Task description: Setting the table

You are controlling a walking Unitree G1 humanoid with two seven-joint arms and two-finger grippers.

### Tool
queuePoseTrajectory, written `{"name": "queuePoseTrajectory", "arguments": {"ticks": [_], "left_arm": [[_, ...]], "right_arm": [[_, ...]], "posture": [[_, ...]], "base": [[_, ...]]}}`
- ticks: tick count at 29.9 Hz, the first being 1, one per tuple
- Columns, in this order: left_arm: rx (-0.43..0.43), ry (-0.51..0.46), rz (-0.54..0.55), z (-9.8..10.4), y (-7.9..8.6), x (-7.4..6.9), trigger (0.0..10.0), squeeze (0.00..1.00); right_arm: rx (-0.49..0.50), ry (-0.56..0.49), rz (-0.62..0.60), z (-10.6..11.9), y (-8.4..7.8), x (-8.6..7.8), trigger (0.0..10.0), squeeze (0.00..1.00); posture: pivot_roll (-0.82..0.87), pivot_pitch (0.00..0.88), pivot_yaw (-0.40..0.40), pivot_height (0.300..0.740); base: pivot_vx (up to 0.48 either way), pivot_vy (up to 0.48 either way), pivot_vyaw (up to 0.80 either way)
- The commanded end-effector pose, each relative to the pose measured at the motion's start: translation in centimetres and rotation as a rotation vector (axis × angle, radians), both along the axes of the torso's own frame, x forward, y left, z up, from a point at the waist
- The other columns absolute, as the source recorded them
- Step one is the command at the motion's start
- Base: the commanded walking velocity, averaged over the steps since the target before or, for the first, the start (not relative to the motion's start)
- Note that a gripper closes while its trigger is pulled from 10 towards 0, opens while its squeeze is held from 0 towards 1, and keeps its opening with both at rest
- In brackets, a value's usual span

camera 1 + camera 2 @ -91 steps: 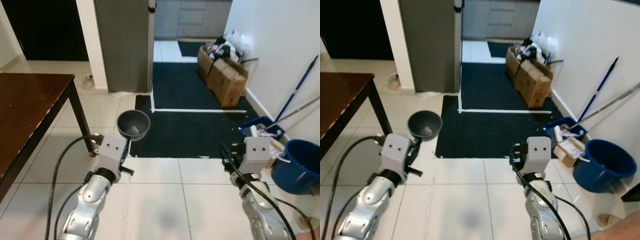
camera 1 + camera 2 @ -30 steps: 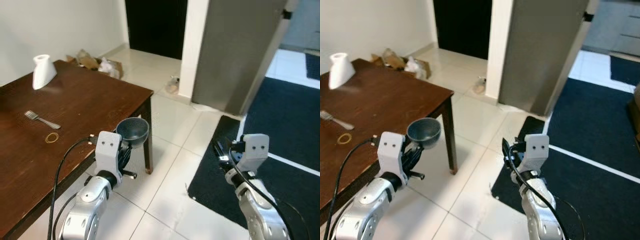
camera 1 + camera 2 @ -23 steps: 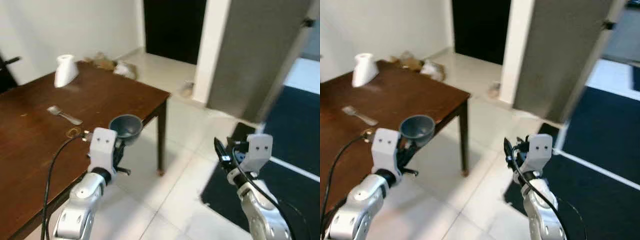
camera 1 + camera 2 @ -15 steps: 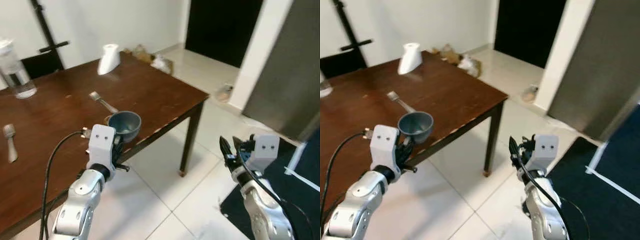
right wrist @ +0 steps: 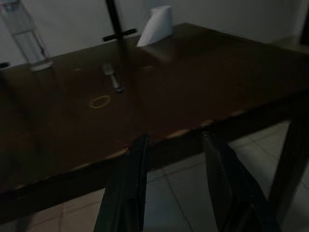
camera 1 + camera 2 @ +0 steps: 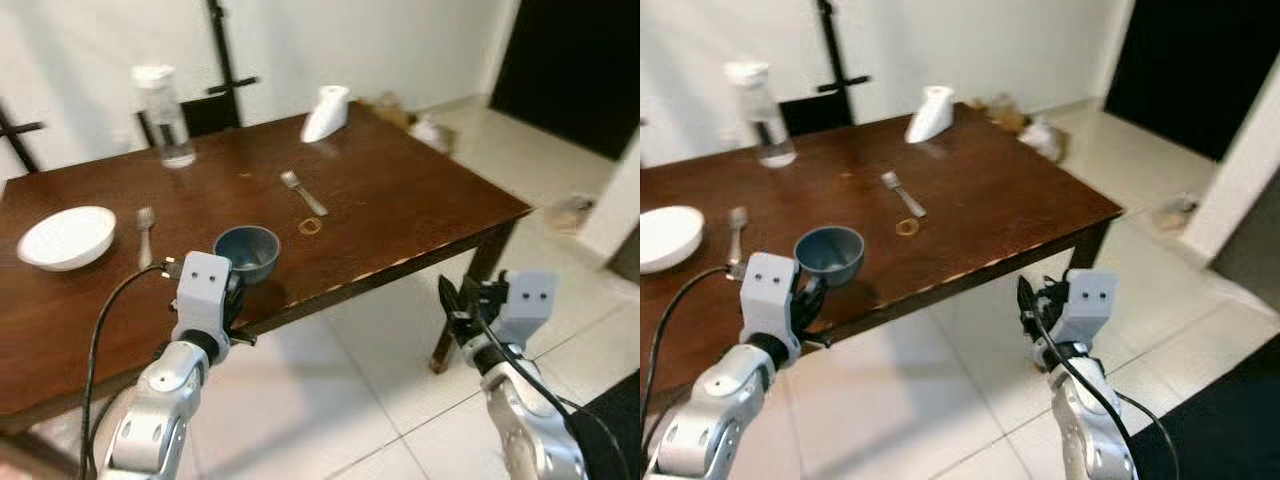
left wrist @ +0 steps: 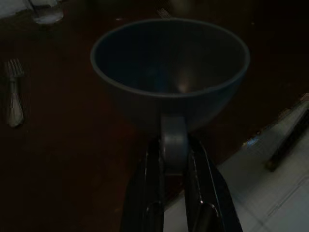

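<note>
One blue cup (image 6: 247, 250) rides in the left gripper (image 7: 173, 145), its fingers pinching the handle, held over the table's (image 6: 400, 210) near edge. The right gripper (image 5: 174, 159) hangs open and empty beyond that edge. Lower the cup level, beside the fork (image 6: 303, 192) and away from the edge. No writing is readable.

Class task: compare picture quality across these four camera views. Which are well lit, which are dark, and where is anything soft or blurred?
Left and right eye views: evenly bright, slightly soft, the bottle smeared. Left wrist view: very dim, yet the blue cup held by the left tool reads clearly. Right wrist view: dark and hazy, the right tool a silhouette.
</note>
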State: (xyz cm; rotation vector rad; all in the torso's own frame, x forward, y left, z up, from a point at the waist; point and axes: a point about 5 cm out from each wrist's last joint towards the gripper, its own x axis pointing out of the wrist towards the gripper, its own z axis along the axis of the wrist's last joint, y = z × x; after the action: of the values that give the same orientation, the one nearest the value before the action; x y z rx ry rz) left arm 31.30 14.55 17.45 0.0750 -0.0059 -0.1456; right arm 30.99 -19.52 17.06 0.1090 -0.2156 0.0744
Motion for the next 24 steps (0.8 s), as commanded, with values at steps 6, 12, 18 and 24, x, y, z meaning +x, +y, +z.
{"name": "queuePoseTrajectory", "arguments": {"ticks": [6,12,18,24], "left_arm": [[0.014,0.029,0.013,-0.79,0.23,-0.04,10.0,0.00],[0.018,0.032,0.014,-0.87,0.19,-0.02,10.0,0.00],[0.045,0.036,0.026,-1.09,0.19,0.26,10.0,0.00],[0.083,-0.016,0.016,-0.72,-0.08,0.74,10.0,0.00]], "right_arm": [[0.007,0.014,0.007,-0.35,0.08,-0.07,10.0,0.00],[0.008,0.017,0.007,-0.45,0.14,-0.11,10.0,0.00],[0.010,0.017,0.002,-0.49,0.08,-0.12,10.0,0.00],[0.019,-0.005,-0.077,-0.01,-0.64,0.10,10.0,0.00]], "posture": [[0.07,0.079,0.084,0.740],[0.07,0.080,0.084,0.740],[0.07,0.081,0.085,0.740],[0.07,0.080,0.084,0.740]], "base": [[0.000,0.000,0.79],[0.000,0.000,0.79],[0.000,0.000,0.79],[0.214,0.000,0.57]]}}
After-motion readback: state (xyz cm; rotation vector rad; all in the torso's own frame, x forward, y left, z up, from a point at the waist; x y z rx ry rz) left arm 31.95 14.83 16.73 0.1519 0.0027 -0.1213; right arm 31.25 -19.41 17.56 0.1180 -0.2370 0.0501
